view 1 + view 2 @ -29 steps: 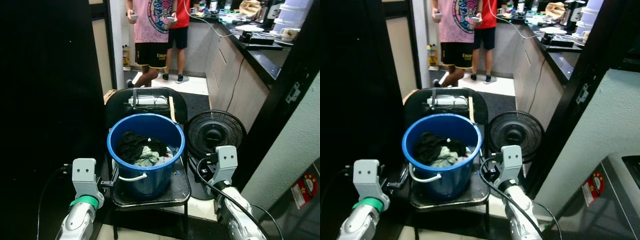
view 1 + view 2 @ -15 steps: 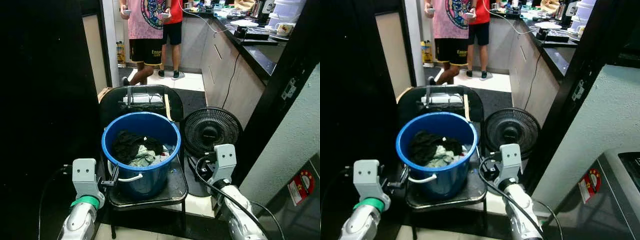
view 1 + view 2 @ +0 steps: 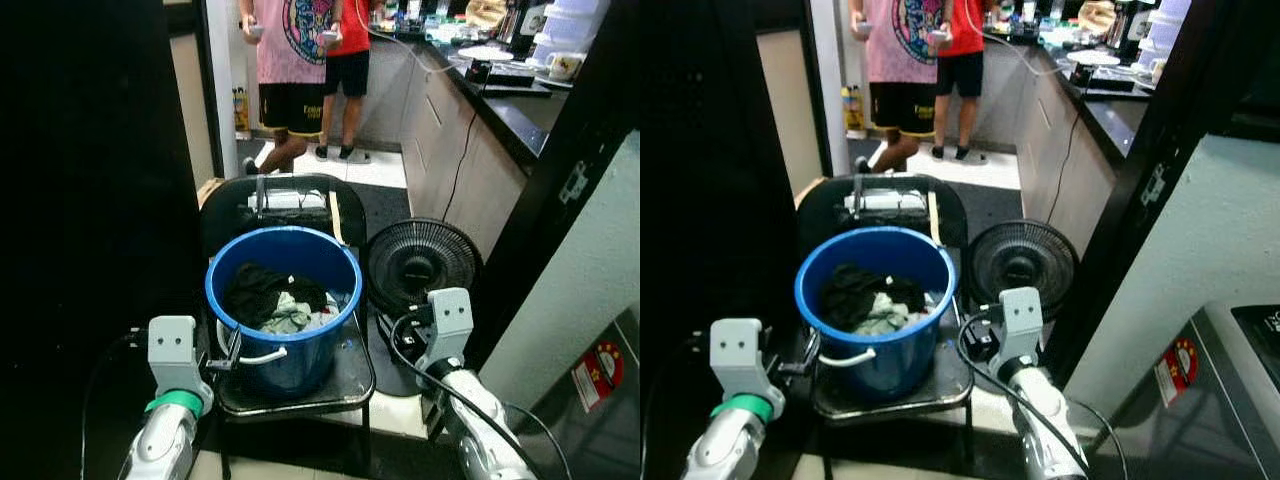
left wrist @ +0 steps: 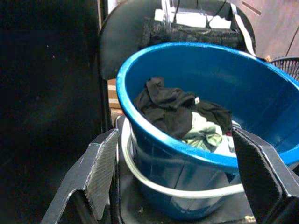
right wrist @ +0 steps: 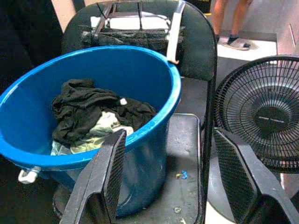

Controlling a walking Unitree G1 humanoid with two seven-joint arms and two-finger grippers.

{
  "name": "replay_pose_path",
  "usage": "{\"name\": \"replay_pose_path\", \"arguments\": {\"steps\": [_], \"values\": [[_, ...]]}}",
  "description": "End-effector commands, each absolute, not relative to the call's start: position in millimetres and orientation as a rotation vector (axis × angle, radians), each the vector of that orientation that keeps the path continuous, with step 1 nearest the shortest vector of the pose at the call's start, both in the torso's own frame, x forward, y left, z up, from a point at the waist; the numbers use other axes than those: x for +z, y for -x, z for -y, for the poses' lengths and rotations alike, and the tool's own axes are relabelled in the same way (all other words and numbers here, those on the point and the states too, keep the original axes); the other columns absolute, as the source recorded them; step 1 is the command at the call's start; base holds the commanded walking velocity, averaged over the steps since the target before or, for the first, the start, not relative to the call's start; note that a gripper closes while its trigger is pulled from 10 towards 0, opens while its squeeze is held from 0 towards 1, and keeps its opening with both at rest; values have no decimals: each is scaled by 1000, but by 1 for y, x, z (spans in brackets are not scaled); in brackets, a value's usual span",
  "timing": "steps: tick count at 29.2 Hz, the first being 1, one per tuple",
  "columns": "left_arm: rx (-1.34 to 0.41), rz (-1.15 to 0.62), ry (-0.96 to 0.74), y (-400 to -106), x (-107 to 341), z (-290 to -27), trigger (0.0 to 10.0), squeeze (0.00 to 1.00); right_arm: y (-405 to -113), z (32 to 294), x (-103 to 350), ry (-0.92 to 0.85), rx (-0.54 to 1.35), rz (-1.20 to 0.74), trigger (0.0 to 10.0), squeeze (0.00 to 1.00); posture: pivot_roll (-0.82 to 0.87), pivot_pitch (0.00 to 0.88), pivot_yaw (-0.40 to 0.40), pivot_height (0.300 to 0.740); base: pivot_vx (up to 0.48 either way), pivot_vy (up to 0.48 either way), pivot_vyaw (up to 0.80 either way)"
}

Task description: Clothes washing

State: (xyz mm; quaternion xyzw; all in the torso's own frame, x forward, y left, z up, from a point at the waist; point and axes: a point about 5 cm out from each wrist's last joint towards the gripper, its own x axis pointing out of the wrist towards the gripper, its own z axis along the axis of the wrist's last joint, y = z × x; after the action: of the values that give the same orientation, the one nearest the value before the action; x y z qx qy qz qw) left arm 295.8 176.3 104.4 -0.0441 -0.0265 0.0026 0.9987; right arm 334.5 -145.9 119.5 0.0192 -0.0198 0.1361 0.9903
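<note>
the blue bucket (image 3: 285, 300) is sat on a black chair (image 3: 345, 370), with a heap of clothes (image 3: 275, 300) piled in the bottom, dark stuff on top and something pale green underneath. its white handle (image 3: 262, 355) is hung down over the near side.

both arms are held low in front of the chair. the left gripper (image 4: 177, 182) is spread wide, nothing gripped, fingers framing the bucket from the near left. the right gripper (image 5: 170, 186) is equally spread and empty, aimed between the bucket's right wall and the floor fan (image 3: 420, 265) stood just beside the chair.

stuff that could be messed up from here, as a guess:
- if the bucket is pinched on one side only, it could be tipped or slid along the seat, and it could be shoved off the edge.
- the fan is parked right by the right arm, so it could easily be clipped or knocked over on a wide swing, and a cable (image 3: 410, 355) is looped near that wrist too.
- if the clothes are grabbed instead, only the top dark layer might be caught and the rest left behind or dragged over the rim.
- two people (image 3: 305, 60) are stood further back in the kitchen, well apart, so not much risk there.
</note>
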Motion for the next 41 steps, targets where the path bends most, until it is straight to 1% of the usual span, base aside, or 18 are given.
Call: {"name": "replay_pose_path", "arguments": {"steps": [1, 25, 36, 41], "values": [[4, 45, 95, -293, 101, -175, 10000, 0, -334, 146, 116, -32, 276, 23, 10000, 0, 22, 6, 12, 740, 394, 0, 0], [-14, 47, 92, -294, 100, -172, 10000, 0, -333, 145, 115, -28, 283, 20, 10000, 0, 18, 0, 16, 740, 395, 0, 0], [-7, 61, 90, -296, 104, -175, 10000, 0, -334, 137, 124, -59, 337, 52, 10000, 0, 21, 0, 14, 740, 394, 0, 0], [23, 96, 82, -302, 114, -177, 10000, 0, -338, 132, 135, -61, 362, 82, 10000, 0, 21, 0, 10, 740, 67, 0, 0]]}}
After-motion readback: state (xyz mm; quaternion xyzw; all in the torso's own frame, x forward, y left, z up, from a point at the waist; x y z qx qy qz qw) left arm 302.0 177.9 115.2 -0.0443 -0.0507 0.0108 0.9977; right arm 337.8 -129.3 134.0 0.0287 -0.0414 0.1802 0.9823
